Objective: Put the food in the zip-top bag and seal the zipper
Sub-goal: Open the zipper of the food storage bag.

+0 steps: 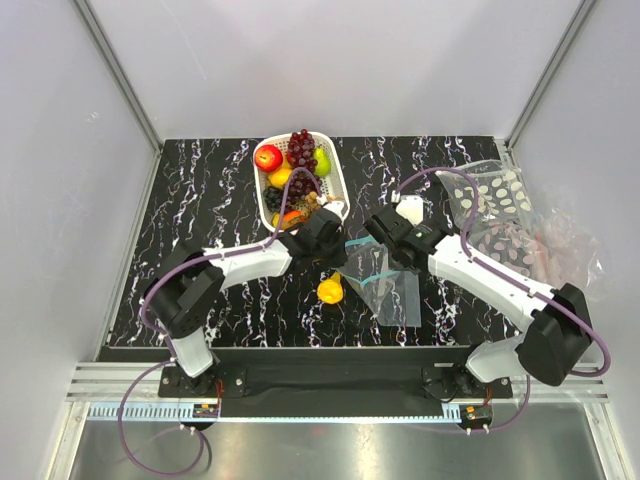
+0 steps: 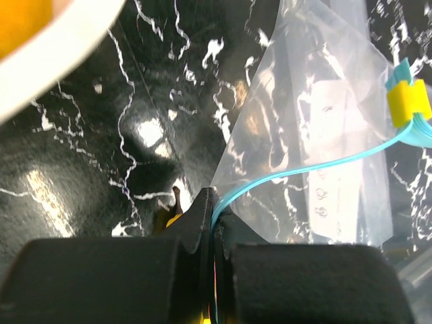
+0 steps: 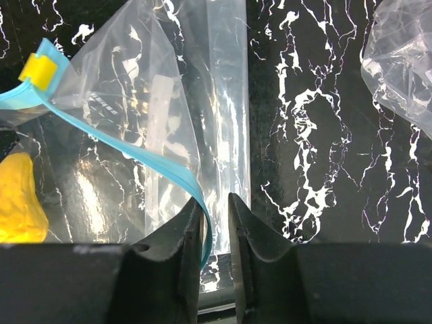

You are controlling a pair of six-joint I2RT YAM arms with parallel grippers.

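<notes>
The zip-top bag [image 1: 392, 288] hangs down onto the black marble table between my two grippers. Its teal zipper [image 2: 304, 167] carries a yellow slider [image 2: 409, 102]. My left gripper [image 2: 214, 202] is shut on one end of the zipper. My right gripper [image 3: 214, 198] is open a little at the other end, where the zipper [image 3: 135, 148] rests against one finger with a gap to the other. The food sits in the white basket [image 1: 341, 187]: a red apple [image 1: 268, 157], grapes [image 1: 301, 148], a green fruit [image 1: 322, 160]. One yellow fruit [image 1: 330, 290] lies on the table beside the bag.
A clear bag patterned with white ovals [image 1: 498, 198] lies at the right back of the table, with more crumpled plastic [image 1: 560, 250] at the right edge. The basket rim [image 2: 61, 61] is close to my left gripper. Grey walls enclose the table.
</notes>
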